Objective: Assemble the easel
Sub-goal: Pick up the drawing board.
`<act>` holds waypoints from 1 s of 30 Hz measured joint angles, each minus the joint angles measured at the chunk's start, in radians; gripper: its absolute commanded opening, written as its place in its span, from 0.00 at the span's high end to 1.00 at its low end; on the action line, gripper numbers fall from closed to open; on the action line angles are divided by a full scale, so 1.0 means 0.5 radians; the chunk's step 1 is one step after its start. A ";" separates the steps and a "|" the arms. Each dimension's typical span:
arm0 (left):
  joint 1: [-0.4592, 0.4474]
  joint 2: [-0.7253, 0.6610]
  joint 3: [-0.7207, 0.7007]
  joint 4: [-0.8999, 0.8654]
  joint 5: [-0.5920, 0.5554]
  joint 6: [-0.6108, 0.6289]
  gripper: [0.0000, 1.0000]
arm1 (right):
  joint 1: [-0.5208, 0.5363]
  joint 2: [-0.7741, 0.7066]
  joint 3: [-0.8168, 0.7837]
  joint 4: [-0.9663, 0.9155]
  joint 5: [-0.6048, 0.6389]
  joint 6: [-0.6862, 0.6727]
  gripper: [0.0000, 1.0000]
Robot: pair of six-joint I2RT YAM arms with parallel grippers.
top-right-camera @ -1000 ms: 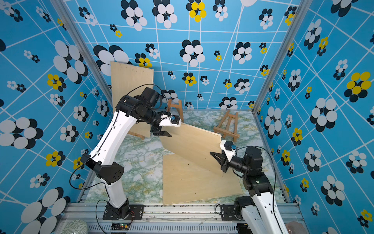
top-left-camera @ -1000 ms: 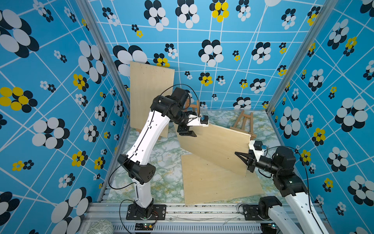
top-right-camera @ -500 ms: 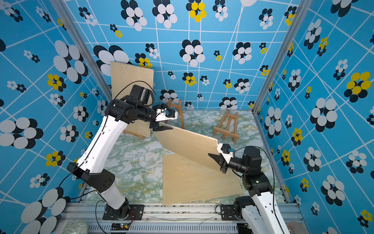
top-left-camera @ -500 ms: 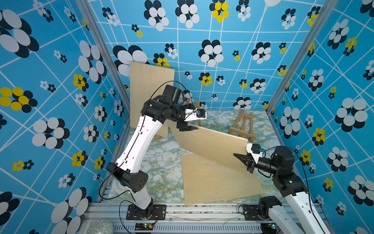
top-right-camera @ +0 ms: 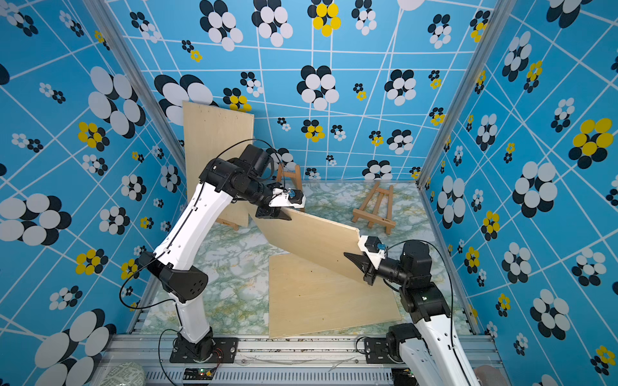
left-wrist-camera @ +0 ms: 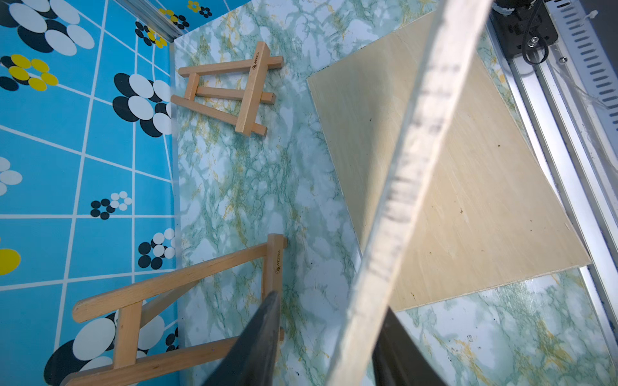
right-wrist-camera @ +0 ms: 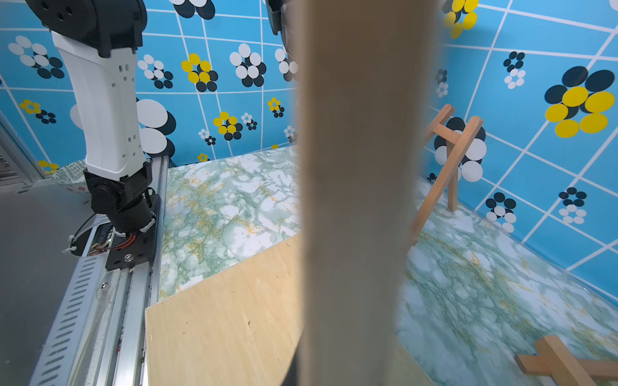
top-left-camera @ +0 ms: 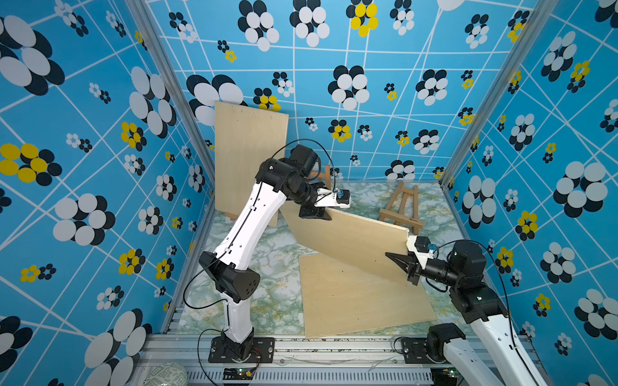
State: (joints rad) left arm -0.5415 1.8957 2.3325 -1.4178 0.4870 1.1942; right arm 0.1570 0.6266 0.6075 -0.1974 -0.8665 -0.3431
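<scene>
A plywood board [top-left-camera: 354, 240] [top-right-camera: 314, 240] hangs tilted above the table between my two arms. My left gripper [top-left-camera: 317, 214] [top-right-camera: 276, 214] straddles its far upper edge. In the left wrist view the board's edge [left-wrist-camera: 411, 180] lies against one finger and a gap shows at the other, so the gripper [left-wrist-camera: 332, 302] is open. My right gripper [top-left-camera: 399, 262] [top-right-camera: 357, 260] is shut on the board's near right edge, which blocks the middle of the right wrist view [right-wrist-camera: 361, 167]. A small wooden easel [top-left-camera: 399, 209] [top-right-camera: 373, 209] [left-wrist-camera: 230, 90] stands at the back right.
A second board [top-left-camera: 361, 294] [top-right-camera: 327, 294] lies flat on the marble table under the held one. A third board [top-left-camera: 249, 160] [top-right-camera: 217, 157] leans upright at the back left wall. Another easel [top-right-camera: 289, 175] [left-wrist-camera: 174, 294] stands behind my left wrist.
My left arm swung out to the left and came back, and its jaws have narrowed around the board's edge. The right gripper has kept its hold and barely moved.
</scene>
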 measured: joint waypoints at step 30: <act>-0.349 -0.028 0.124 -0.363 -0.484 0.128 1.00 | 0.010 -0.326 -0.186 0.047 -0.033 -0.114 1.00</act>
State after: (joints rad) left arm -0.7158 1.8816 2.3947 -1.5993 0.2451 1.2583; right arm 0.1619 0.4637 0.5144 -0.1741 -0.8829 -0.4000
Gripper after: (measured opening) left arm 0.118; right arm 0.101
